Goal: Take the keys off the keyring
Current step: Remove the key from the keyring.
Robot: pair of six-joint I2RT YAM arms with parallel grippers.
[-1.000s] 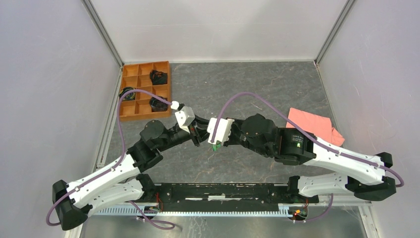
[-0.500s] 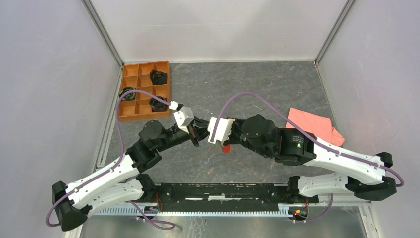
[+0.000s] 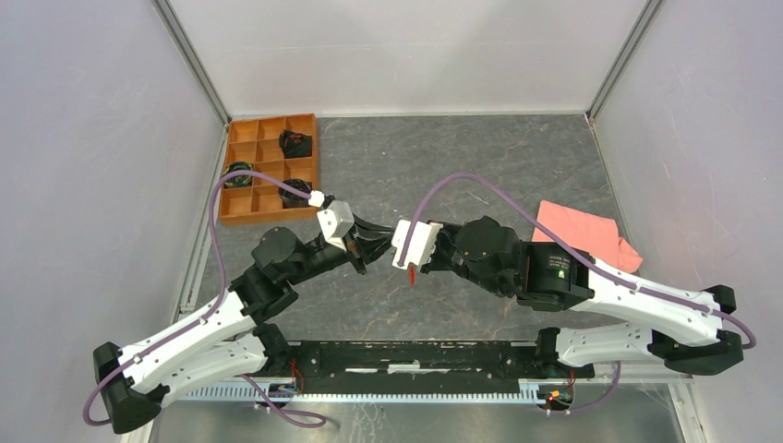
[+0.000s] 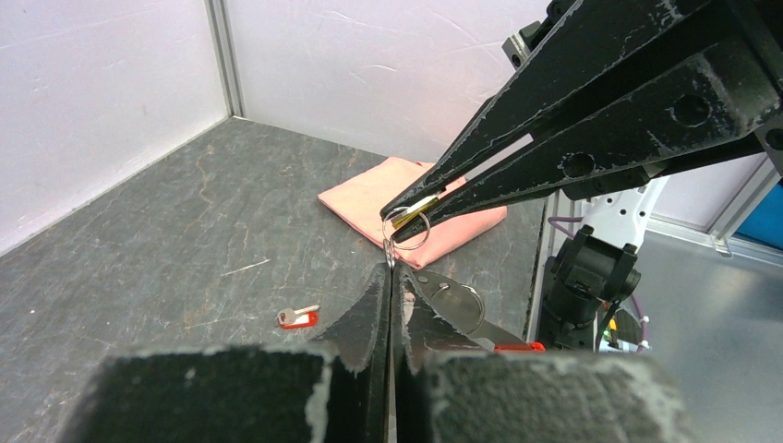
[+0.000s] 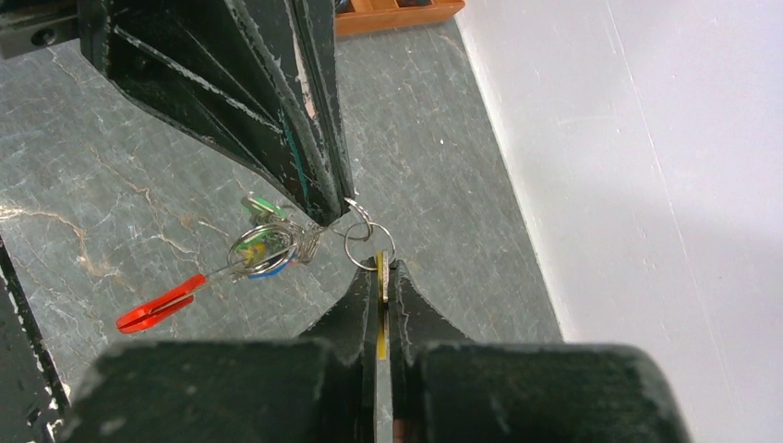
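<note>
One small red-headed metal key (image 4: pixel 297 317) already lies loose on the grey tabletop (image 4: pixel 166 240). Mid-air above it, the left jaws are fully closed on the thin metal keyring (image 5: pixel 355 210), with its red strap (image 5: pixel 162 307) dangling. The right jaws are pinched tight on a yellow-headed key (image 5: pixel 381 286) still linked to it. The green and blue-headed keys (image 5: pixel 263 247) are also still on. Roughly a quarter done, I'd judge.

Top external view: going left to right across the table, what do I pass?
Wooden tray → left gripper → right gripper → pink cloth. Left out: the keyring, pinched by the left gripper, and the yellow key, pinched by the right, both where the tips meet.
</note>
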